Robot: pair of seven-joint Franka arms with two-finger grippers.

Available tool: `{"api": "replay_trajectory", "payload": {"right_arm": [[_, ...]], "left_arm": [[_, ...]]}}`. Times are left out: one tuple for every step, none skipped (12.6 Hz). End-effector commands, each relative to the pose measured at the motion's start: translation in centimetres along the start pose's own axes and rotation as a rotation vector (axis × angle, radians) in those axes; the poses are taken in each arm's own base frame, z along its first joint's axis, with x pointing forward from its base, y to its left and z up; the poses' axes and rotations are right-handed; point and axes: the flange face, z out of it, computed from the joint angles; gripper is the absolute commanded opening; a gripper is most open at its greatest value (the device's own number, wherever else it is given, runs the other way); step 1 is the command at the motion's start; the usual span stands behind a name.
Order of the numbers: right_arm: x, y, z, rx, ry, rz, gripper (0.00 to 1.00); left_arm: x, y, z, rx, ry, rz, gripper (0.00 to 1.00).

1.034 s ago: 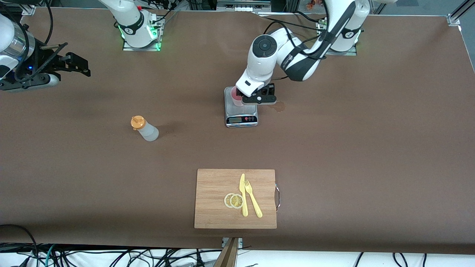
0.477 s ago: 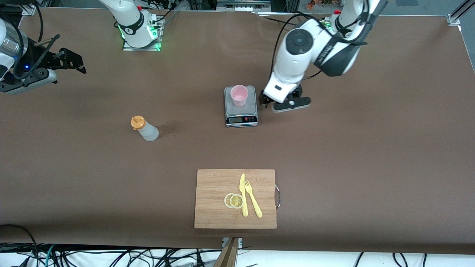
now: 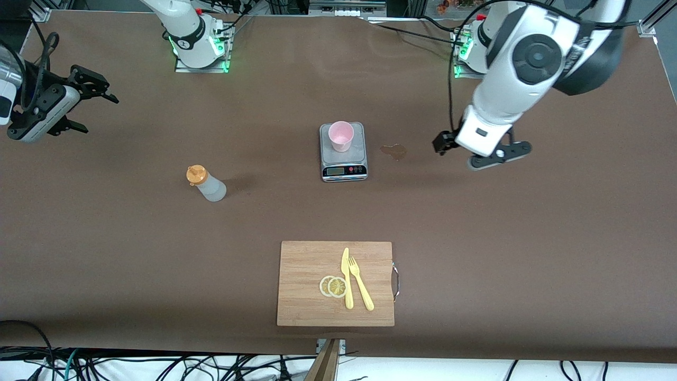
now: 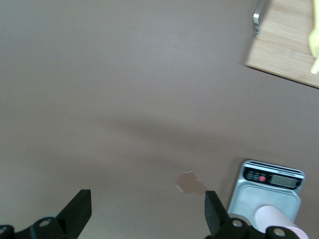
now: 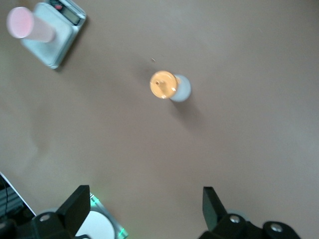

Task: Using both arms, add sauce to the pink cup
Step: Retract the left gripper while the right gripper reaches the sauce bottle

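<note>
— Where do things stand?

— The cup [image 3: 340, 135] sits upright on the scale [image 3: 344, 164], mid-table. The sauce [image 3: 206, 183] stands by itself on the bare table, toward my right arm's end and a little nearer the front camera than the scale. A brown blotch [image 3: 394, 151] lies just beside the scale, on my left arm's side.

— And your grippers?

— Both empty, jaws spread wide. My left gripper [image 3: 484, 153] hangs over bare table, past the blotch toward the left arm's end. My right gripper [image 3: 79, 100] hovers near the table's edge at its own end, well apart from the sauce.

— How will the sauce handle?

— Light and soft-walled, I'd judge; a hard pinch could dent it or push sauce out early. I'd take it across the body, below the orange cap, firmly enough that the smooth plastic doesn't slip when tipped. The cup looks light too and easy to knock off the scale, so steadying it at the wall seems wise.

— What changed over the last second?

— My left gripper was down at the cup then; it has let go and swung away past the blotch. My right gripper has turned and drifted only slightly. The cup and the sauce haven't moved.
</note>
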Motion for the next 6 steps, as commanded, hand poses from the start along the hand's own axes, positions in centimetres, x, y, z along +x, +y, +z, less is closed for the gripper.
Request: {"api": "replay_trajectory", "payload": {"right_arm": [[-1.0, 1.9, 1.1, 0.084, 0.108, -0.167, 1.00], [-1.1, 2.6, 1.7, 0.113, 0.143, -0.217, 1.00], [-1.6, 3.6, 2.6, 0.137, 0.164, -0.248, 1.00], [-1.9, 4.5, 3.8, 0.168, 0.196, -0.290, 1.00], [-2.5, 5.8, 5.2, 0.196, 0.242, -0.361, 1.00], [-3.3, 7.6, 7.6, 0.246, 0.306, -0.404, 1.00]], "left_arm": [[1.9, -5.3, -2.8, 0.016, -0.024, 0.035, 1.00], [2.5, -7.3, -3.4, 0.022, -0.034, 0.056, 1.00], [2.9, -9.1, -3.9, 0.024, -0.042, 0.089, 1.00], [3.6, -11.5, -4.8, 0.016, -0.033, 0.113, 1.00], [4.2, -14.0, -5.7, 0.008, -0.025, 0.125, 1.00], [4.3, -15.9, -6.5, 0.007, -0.029, 0.137, 1.00]]}}
